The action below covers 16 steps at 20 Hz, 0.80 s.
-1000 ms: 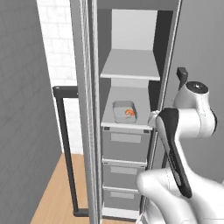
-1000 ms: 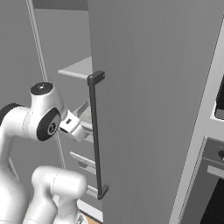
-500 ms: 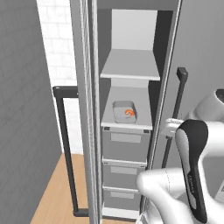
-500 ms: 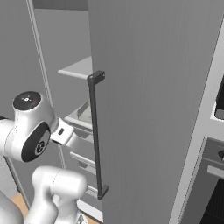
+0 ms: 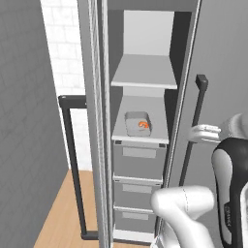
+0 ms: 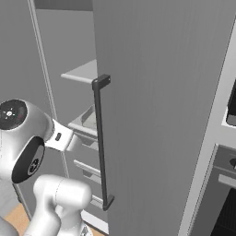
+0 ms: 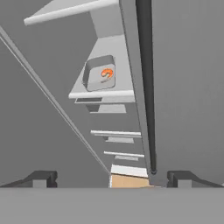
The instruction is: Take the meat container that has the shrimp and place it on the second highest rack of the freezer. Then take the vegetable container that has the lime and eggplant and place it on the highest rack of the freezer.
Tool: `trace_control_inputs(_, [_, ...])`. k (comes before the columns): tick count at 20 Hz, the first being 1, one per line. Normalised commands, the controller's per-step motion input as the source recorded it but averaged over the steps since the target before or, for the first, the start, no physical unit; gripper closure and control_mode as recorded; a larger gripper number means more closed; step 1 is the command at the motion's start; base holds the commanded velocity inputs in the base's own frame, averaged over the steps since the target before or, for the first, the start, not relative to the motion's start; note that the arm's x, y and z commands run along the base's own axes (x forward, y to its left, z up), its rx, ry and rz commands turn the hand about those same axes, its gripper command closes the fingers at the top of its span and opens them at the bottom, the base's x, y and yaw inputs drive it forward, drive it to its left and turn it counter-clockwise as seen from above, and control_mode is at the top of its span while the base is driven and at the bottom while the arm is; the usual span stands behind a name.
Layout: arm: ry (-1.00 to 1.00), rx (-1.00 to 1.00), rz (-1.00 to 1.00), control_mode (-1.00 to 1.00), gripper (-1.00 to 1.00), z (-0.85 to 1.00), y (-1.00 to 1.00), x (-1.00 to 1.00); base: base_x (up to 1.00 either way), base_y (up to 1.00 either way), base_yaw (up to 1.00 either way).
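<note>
The meat container (image 5: pixel 138 123), a grey tray, sits on the second highest rack (image 5: pixel 141 136) of the freezer (image 5: pixel 145 72), toward the front edge, with the shrimp (image 5: pixel 144 125) lying inside it on the right half. The highest rack (image 5: pixel 144 80) above it carries nothing. Grey drawer fronts (image 5: pixel 139 157) stack directly under the lower board. The freezer door (image 6: pixel 156 115) stands swung open to the right of the shelves, its long dark bar handle (image 6: pixel 102 143) running vertically down the panel. The arm (image 5: pixel 230 179) is folded back low at the right of the left base view, clear of the compartment, with its white wrist section beside the door handle (image 5: pixel 193 128). The gripper (image 7: pixel 110 179) has its jaws spread wide and grips nothing; both dark fingertips (image 7: pixel 41 178) show in the hand view, which looks along the door edge at the tray and shrimp (image 7: pixel 106 74). The right base view shows the outer face of the door and the black oven column (image 6: pixel 228 184) beyond it, and hides the tray's contents; the left base view gives the open interior and a second dark handle (image 5: pixel 72 164) at left.
</note>
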Motion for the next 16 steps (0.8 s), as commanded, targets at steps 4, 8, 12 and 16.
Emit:
trace_control_inputs(4, [-0.33,0.0,0.04,-1.0,-1.0,0.27,0.0,-0.26,0.0,0.0,0.0])
trace_control_inputs(8, [0.0,0.0,0.0,-1.0,-1.0,0.0,0.0,0.0,0.0,0.0,0.0])
trace_control_inputs(12, [0.0,0.0,0.0,-1.0,-1.0,0.0,0.0,0.0,0.0,0.0,0.0])
trace_control_inputs(16, [0.0,0.0,0.0,1.0,-1.0,0.0,0.0,-0.04,-0.24,0.0,0.0])
